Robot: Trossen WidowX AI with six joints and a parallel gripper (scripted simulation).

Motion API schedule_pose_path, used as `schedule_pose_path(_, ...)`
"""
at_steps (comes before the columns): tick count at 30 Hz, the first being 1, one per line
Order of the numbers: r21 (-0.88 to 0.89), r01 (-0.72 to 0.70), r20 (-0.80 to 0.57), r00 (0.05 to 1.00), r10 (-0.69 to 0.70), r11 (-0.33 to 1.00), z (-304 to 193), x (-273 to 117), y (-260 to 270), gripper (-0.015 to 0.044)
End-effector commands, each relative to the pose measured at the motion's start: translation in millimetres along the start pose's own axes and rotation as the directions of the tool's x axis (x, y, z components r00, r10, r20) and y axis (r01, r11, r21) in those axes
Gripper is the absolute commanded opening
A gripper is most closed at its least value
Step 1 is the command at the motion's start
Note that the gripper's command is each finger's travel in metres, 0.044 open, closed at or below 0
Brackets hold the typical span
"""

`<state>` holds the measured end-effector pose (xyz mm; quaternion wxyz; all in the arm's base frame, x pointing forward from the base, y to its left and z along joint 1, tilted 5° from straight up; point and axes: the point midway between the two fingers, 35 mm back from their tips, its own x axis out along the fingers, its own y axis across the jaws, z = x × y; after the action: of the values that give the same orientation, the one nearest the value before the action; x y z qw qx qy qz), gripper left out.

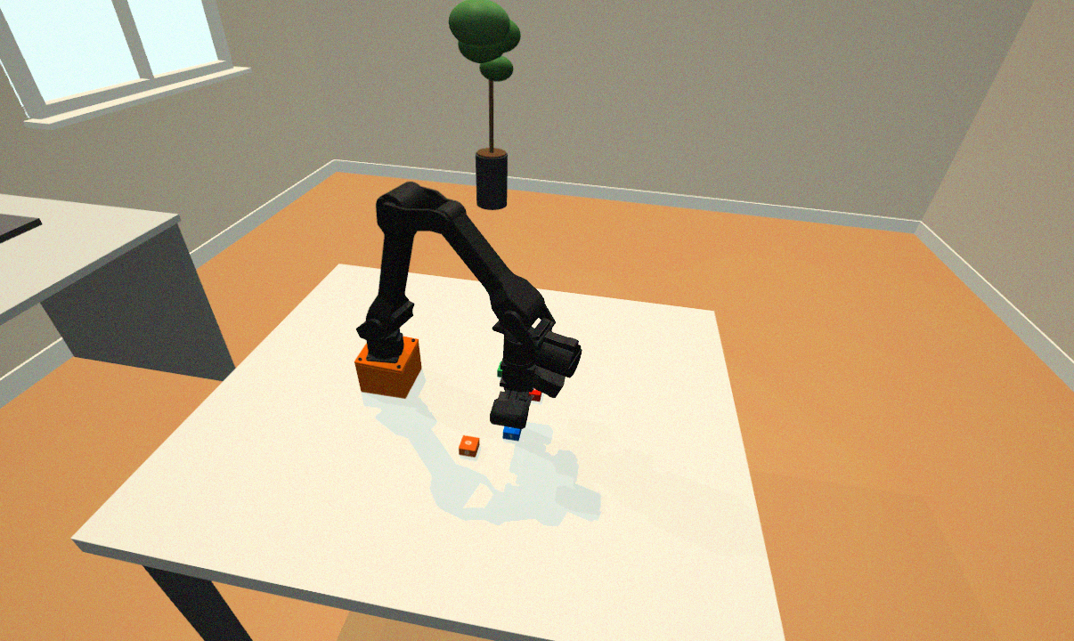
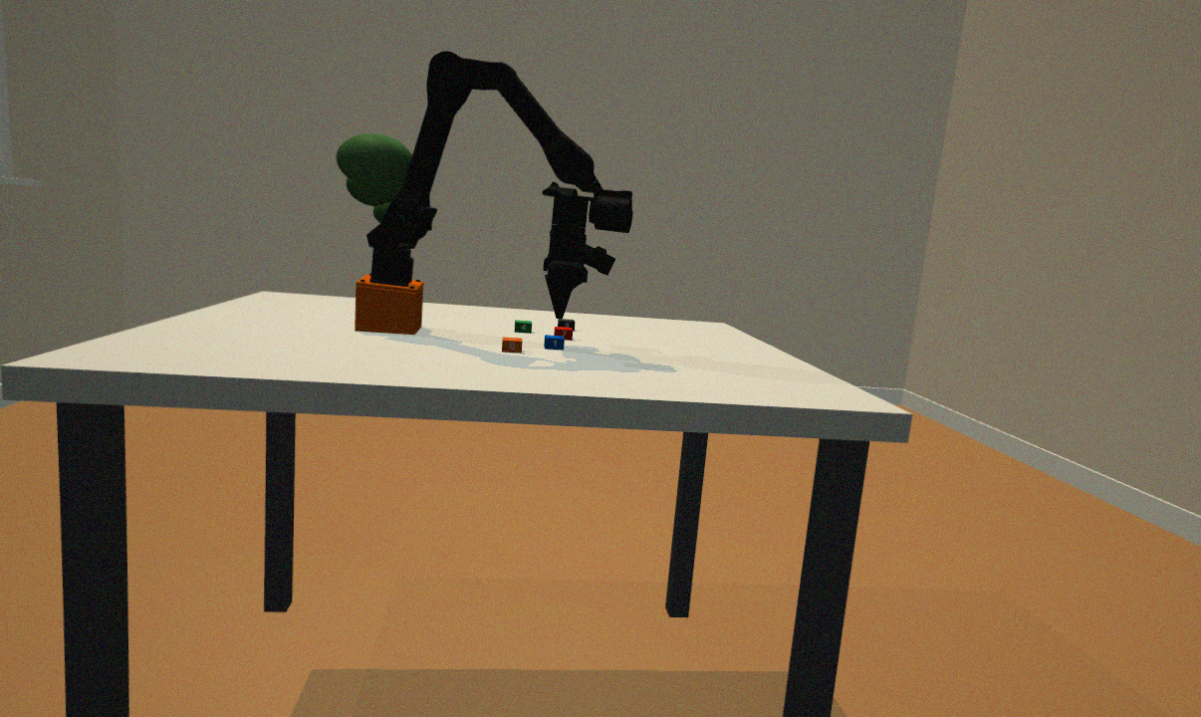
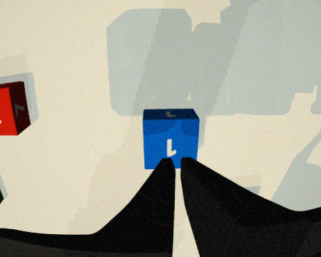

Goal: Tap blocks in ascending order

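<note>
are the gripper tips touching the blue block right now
No. In the wrist view the shut gripper overlaps the blue block's near edge; but the exterior view shows a gap plainly.

White table (image 2: pixel 230 357) on dark legs, arm's orange base (image 2: pixel 387 306) near back-left. Arm arcs up & over, gripper (image 2: pixel 558 312) pointing straight down, tips nearly together – nothing between them. Blue block (image 2: pixel 553 341) sits just below the tips; red block (image 2: pixel 564 333) at 1 o'clock of it, orange block (image 2: pixel 512 344) at 9, green block (image 2: pixel 523 326) at 11. Digits on the blue and red blocks readable in the wrist view.
</note>
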<state>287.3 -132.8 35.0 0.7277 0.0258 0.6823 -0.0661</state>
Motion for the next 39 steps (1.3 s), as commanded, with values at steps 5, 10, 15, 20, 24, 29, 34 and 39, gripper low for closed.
schedule_pose_path(5,0.005,0.013,0.023,1.000,-0.013,1.000,1.4,-73.0,-0.9,0.0020)
schedule_pose_path(10,0.005,0.013,0.024,1.000,-0.013,1.000,3.8,-73.0,3.6,0.0020)
schedule_pose_path(15,0.011,0.007,0.034,0.999,-0.008,1.000,25.6,-73.2,56.7,0.0020)
schedule_pose_path(20,0.016,-0.003,0.042,0.999,0.002,1.000,39.1,-73.9,132.0,0.0020)
schedule_pose_path(24,0.010,-0.009,0.031,0.999,0.009,1.000,36.6,-73.9,196.4,0.0020)
schedule_pose_path(29,0.006,-0.011,0.025,1.000,0.010,1.000,29.2,-73.9,234.5,0.0020)
schedule_pose_path(34,0.006,-0.010,0.025,1.000,0.010,1.000,30.8,-60.4,235.5,0.0020)
schedule_pose_path(39,0.006,-0.010,0.025,1.000,0.010,1.000,30.9,7.1,235.4,0.0020)
